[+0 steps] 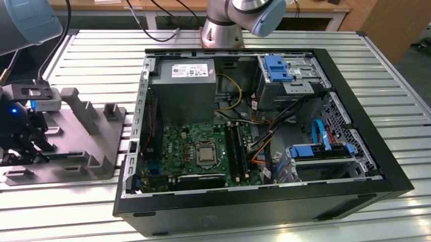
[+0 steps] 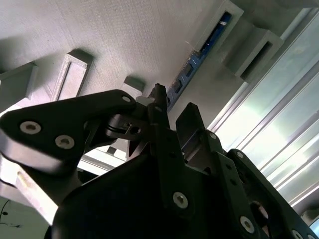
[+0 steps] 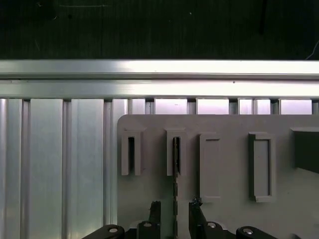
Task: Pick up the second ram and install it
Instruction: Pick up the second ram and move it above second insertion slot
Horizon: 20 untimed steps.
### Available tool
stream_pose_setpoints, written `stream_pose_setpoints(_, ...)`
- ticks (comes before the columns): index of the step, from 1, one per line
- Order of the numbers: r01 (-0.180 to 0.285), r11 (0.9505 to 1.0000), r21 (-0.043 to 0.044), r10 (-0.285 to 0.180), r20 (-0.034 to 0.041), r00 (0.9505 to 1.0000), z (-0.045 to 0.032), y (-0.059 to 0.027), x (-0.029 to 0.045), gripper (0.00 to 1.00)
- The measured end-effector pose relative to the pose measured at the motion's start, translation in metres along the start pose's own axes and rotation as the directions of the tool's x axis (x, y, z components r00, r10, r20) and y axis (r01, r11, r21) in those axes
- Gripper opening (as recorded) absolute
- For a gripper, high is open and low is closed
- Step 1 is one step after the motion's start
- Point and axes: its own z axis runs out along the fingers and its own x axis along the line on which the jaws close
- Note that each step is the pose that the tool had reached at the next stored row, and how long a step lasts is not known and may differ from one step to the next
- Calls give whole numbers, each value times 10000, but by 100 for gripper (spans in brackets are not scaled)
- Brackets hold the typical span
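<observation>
Firstly, the exterior view. Finds the gripper point(image 1: 30, 146) at the exterior view's far left, mid-height in the frame, low over the grey slotted holder point(image 1: 81, 151) on the slatted table point(image 1: 377, 60). Sits well apart from the open computer case point(image 1: 364, 166) across the centre and right, with the green motherboard point(image 1: 181, 146) flat inside and the black socket rails point(image 1: 233, 146) just right of its middle. Reads as a pickup station: keeps parts upright and separated, outside the crowded case, for a clean reach from above.

Next, the second wrist view. Looks past two dark fingers point(image 2: 158, 107) to the second ram point(image 2: 202, 55), a blue-green strip standing on edge in a slot of the holder. Places the gripper point(image 2: 174, 112) at the stick's near end, jaws apart, the gap between them lined up with its length.

Lastly, the first wrist view. Gives the plainest reading: second ram point(image 3: 176, 164) edge-on, a thin dark line rising from one narrow slot, other slots alongside. Shows the fingertips point(image 3: 155, 206) one on each side of the stick, neither touching, so jaws open and straddling, not clamped. Suggests the edge-on stance is deliberate, offering both flat faces to the pads. Leaves the stick seated in the holder, not yet gripped or lifted.
</observation>
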Motion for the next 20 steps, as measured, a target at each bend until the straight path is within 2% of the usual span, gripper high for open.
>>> stream_pose_setpoints(6, 0, 10000, 1, 0, 1, 10000, 1, 1, -2, 36)
stream_pose_setpoints(7, -1, 10000, 1, 1, 1, 10000, 1, 1, -3, 34)
stream_pose_setpoints(8, 0, 10000, 1, 0, 0, 10000, 2, 1, -3, 28)
stream_pose_setpoints(9, -1, 10000, 1, 1, 1, 10000, 2, 1, -4, 28)
stream_pose_setpoints(10, 0, 10000, 1, 0, 0, 10000, 2, 1, -4, 21)
stream_pose_setpoints(20, 0, 10000, 1, 0, 1, 10000, 3, 2, -7, 20)
